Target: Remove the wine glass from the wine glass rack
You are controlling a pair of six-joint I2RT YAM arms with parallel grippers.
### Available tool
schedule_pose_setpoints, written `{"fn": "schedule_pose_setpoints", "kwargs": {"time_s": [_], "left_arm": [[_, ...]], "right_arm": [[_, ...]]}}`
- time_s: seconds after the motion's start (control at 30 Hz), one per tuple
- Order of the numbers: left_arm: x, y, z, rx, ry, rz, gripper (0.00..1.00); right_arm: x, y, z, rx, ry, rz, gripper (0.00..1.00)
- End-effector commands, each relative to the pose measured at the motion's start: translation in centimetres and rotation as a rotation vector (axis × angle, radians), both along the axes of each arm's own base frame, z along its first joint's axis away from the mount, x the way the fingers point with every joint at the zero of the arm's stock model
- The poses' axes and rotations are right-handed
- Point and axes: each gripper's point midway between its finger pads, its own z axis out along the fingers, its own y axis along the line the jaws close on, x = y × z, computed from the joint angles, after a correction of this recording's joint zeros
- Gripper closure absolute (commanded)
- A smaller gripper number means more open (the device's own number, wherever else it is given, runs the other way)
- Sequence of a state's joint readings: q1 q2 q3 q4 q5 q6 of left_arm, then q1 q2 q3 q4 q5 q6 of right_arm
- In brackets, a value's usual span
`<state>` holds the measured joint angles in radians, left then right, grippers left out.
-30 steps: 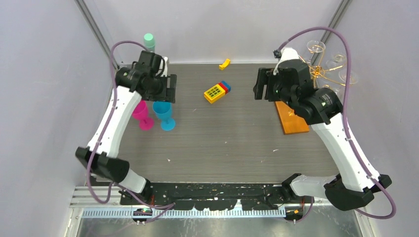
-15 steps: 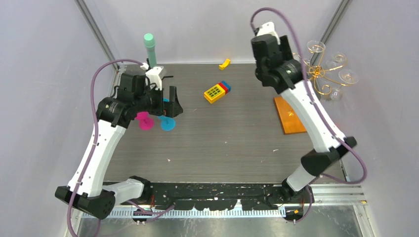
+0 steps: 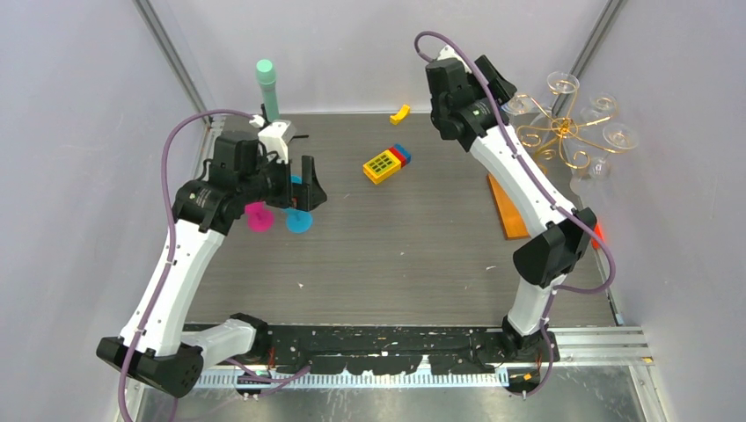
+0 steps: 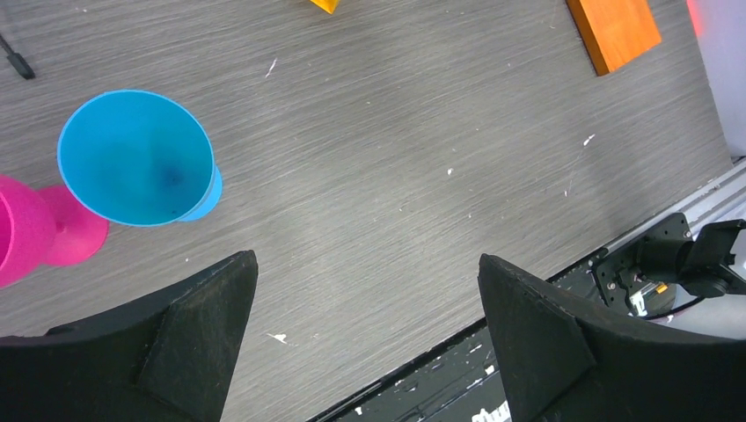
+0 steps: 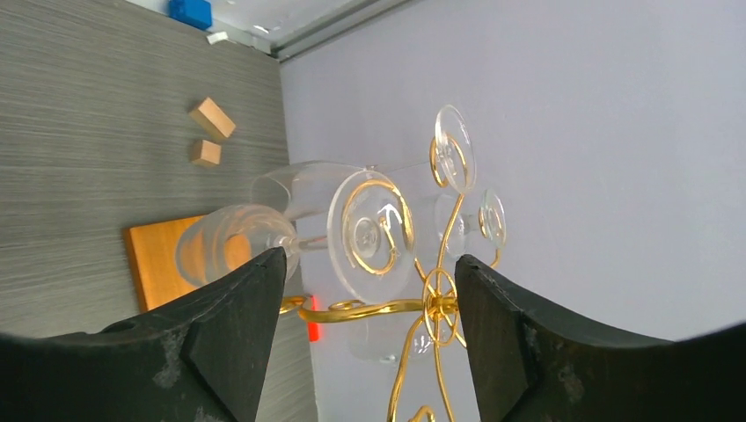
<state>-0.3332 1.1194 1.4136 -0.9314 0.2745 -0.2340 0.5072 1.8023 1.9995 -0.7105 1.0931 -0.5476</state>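
The wine glass rack is a gold wire stand with curled arms at the back right, on an orange-brown wooden base. Clear wine glasses hang upside down from its arms. In the right wrist view the nearest wine glass hangs on a spiral of the rack, straight ahead of my fingers and apart from them. My right gripper is open and empty, raised left of the rack in the top view. My left gripper is open and empty, above the table in its wrist view.
A blue goblet and a pink goblet stand under my left gripper. A yellow toy with blue and red blocks, a yellow piece and a mint cylinder lie at the back. Two small wooden blocks lie beyond the base.
My right arm has swung back, so its gripper now faces the rack's top from the left. My left arm drew back over the goblets, then held still.
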Motion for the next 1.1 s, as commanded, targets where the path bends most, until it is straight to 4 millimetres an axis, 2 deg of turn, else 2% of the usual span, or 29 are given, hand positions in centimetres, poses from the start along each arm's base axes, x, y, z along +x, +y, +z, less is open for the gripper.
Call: {"fn": "schedule_pose_setpoints", "kwargs": {"time_s": [0.0, 0.37, 0.63, 1.07], "left_arm": [[0.5, 0.5, 1.3, -0.010, -0.074, 0.035, 0.00], [0.6, 0.5, 1.0, -0.007, -0.068, 0.032, 0.00], [0.7, 0.5, 0.9, -0.002, -0.067, 0.033, 0.00], [0.8, 0.5, 0.6, 0.004, -0.060, 0.034, 0.00]], "right_arm": [[0.4, -1.6, 1.3, -0.022, -0.029, -0.045, 0.26], [0.9, -2.2, -1.6, -0.013, 0.073, -0.011, 0.34], [0.9, -2.7, -2.9, -0.015, 0.115, -0.007, 0.49], [1.4, -3.3, -3.6, -0.028, 0.131, -0.021, 0.57]]}}
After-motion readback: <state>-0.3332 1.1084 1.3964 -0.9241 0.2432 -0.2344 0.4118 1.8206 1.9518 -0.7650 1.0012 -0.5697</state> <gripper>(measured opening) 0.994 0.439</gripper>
